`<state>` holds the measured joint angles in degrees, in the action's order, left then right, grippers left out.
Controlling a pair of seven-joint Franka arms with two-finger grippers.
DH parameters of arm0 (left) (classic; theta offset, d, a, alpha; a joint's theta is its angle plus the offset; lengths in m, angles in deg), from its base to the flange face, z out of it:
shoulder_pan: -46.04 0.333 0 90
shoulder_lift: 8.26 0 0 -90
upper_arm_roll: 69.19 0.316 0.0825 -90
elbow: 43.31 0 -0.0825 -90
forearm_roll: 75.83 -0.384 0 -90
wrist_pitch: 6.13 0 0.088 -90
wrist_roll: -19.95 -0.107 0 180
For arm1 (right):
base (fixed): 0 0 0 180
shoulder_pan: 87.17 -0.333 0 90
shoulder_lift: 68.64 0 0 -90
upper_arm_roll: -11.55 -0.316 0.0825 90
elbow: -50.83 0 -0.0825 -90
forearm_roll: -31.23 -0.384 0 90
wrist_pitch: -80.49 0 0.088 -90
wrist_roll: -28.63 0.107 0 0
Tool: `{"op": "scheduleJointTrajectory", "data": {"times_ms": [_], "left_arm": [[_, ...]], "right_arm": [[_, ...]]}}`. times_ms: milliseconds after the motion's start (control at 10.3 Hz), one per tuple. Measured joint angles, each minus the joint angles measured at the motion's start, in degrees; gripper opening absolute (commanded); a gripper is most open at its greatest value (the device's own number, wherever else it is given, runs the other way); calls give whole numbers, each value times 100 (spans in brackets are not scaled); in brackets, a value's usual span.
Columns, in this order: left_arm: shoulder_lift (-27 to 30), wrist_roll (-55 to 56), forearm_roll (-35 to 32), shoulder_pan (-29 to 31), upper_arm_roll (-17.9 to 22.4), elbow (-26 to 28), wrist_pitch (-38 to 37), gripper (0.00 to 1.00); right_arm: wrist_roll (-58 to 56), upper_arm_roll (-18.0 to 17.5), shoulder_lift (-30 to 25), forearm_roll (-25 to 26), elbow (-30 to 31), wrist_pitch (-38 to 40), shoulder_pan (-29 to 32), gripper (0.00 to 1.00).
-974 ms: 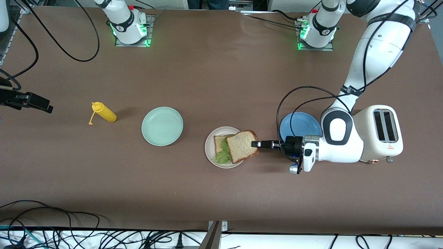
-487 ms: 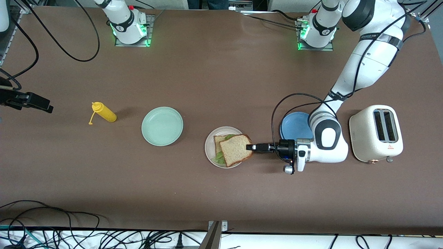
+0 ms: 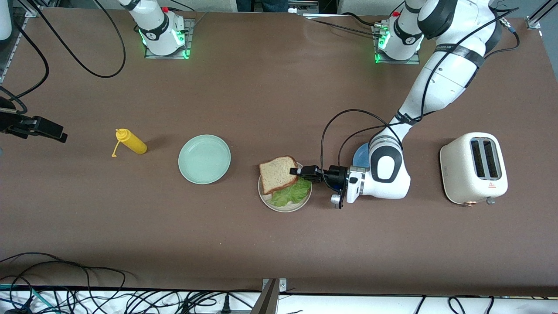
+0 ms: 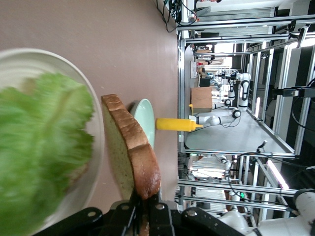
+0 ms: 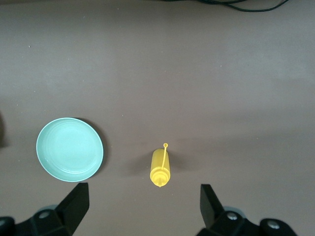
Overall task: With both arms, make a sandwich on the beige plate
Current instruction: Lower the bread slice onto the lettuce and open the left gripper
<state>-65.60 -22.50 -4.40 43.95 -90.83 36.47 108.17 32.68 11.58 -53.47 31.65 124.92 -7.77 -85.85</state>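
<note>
The beige plate point(image 3: 265, 198) holds a ruffled green lettuce leaf point(image 3: 291, 195) that covers most of what lies under it. My left gripper point(image 3: 300, 171) is shut on the crust edge of a brown bread slice point(image 3: 277, 173). It holds the slice tilted over the plate's rim farther from the front camera. In the left wrist view the slice point(image 4: 129, 147) stands up from my left gripper point(image 4: 146, 209), beside the lettuce point(image 4: 44, 147) and the beige plate point(image 4: 96, 135). My right gripper point(image 5: 143, 196) hangs open, high over the table near the yellow bottle point(image 5: 160, 169), with nothing in it.
A mint-green plate point(image 3: 204, 158) and a yellow squeeze bottle point(image 3: 130, 141) lie toward the right arm's end. The blue plate point(image 3: 359, 155) is mostly hidden by the left arm. A white toaster point(image 3: 474, 168) stands toward the left arm's end. Cables run along the near table edge.
The left gripper has carried the bread slice across the plate toward the right arm's end, and the lettuce now shows uncovered. The left arm has cleared the toaster. The right arm waits.
</note>
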Motion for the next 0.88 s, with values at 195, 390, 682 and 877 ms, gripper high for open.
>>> {"op": "scheduleJointTrajectory", "data": {"times_ms": [195,390,682,877], "left_arm": [[-78,-270,0,36,105,1,-5,99],[-89,-417,0,24,123,1,-5,100],[-92,-568,-58,16,154,-3,-5,100],[-57,-367,-540,18,160,-33,-5,100]], "right_arm": [[0,-1,0,-6,0,0,0,100],[0,-1,0,-8,0,0,0,100],[0,-1,0,-8,0,0,0,100],[0,-1,0,-9,-1,0,0,100]]}}
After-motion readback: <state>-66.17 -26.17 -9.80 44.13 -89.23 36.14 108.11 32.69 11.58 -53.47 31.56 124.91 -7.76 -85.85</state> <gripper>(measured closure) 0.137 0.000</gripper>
